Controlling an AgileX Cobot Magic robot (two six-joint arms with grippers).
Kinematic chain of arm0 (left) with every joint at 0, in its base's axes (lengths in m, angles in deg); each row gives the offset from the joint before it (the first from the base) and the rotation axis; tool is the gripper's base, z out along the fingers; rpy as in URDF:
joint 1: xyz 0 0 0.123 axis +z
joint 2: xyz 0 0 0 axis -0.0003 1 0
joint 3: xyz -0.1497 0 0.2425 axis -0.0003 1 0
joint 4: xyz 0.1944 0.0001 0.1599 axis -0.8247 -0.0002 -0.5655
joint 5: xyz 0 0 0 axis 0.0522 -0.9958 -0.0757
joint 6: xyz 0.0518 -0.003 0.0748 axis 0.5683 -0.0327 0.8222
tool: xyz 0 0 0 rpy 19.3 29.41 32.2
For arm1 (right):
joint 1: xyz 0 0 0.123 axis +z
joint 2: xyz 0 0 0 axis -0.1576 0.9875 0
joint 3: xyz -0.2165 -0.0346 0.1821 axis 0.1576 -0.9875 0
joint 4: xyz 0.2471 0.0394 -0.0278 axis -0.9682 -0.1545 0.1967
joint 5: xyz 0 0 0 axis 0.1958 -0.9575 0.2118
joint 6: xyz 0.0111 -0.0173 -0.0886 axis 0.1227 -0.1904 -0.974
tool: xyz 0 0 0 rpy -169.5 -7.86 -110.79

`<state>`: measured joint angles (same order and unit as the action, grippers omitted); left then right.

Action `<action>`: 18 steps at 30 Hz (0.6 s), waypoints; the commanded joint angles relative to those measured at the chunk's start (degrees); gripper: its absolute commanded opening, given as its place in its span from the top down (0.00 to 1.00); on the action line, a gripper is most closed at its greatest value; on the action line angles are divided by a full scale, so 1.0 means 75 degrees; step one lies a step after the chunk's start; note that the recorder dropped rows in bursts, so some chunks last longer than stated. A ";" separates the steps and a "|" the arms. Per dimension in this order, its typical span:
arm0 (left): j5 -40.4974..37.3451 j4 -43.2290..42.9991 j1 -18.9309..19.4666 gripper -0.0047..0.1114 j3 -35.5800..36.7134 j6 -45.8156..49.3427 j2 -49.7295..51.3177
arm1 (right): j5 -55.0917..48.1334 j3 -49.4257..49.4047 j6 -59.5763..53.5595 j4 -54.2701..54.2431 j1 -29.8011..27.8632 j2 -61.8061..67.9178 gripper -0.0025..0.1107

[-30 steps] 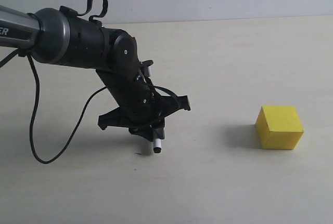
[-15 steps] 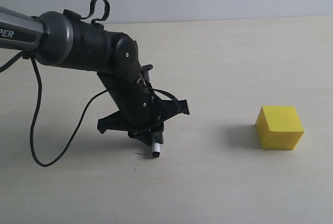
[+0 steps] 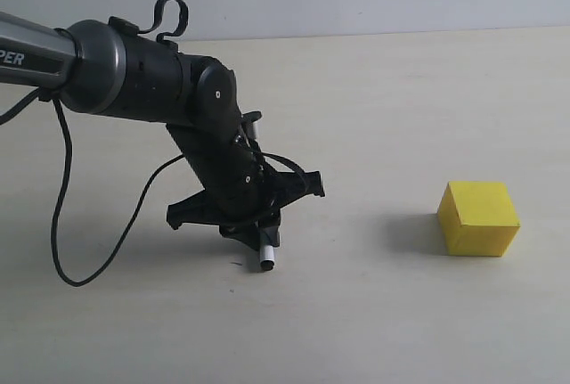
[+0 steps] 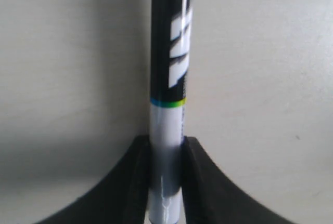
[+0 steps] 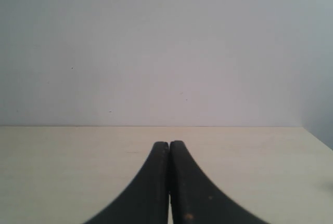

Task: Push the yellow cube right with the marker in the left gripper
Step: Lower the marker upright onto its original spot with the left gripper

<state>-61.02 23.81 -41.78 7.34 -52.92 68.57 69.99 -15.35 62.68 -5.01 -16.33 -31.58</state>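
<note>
The exterior camera looks slightly down at the left gripper [image 3: 258, 231] from its side. The left wrist camera looks closely along the marker [image 4: 167, 120], which both views show. The right wrist camera faces a wall [image 5: 166, 52].

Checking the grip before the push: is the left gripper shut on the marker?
Shut on the marker. In the left wrist view the left gripper's fingers press its white barrel from both sides, no gap.

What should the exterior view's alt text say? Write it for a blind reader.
A black left gripper on a black arm holds a marker tip-down over the pale table, at the left. A yellow cube sits well apart to its right, untouched.
</note>
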 commanded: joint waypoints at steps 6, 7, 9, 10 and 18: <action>-0.0235 0.0163 -0.0025 0.96 -0.0288 -0.0023 0.0039 | 0.0028 -0.0033 -0.0005 0.0001 -0.0051 -0.0047 0.98; -0.0219 0.0182 -0.0025 0.96 -0.0289 -0.0023 0.0039 | 0.0028 -0.0033 -0.0005 0.0001 -0.0051 -0.0047 0.98; -0.0221 0.0147 -0.0025 0.96 -0.0289 -0.0023 0.0058 | 0.0028 -0.0033 -0.0005 0.0001 -0.0051 -0.0047 0.98; -0.0221 0.0113 -0.0025 0.96 -0.0289 -0.0023 0.0057 | 0.0028 -0.0033 -0.0005 0.0001 -0.0051 -0.0047 0.98; -0.0221 0.0095 -0.0025 0.96 -0.0289 -0.0038 0.0057 | 0.0055 -0.0033 -0.0005 0.0001 -0.0051 -0.0047 0.98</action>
<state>-62.41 24.70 -41.78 5.56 -52.92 68.61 69.99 -15.35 62.68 -5.01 -16.33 -31.58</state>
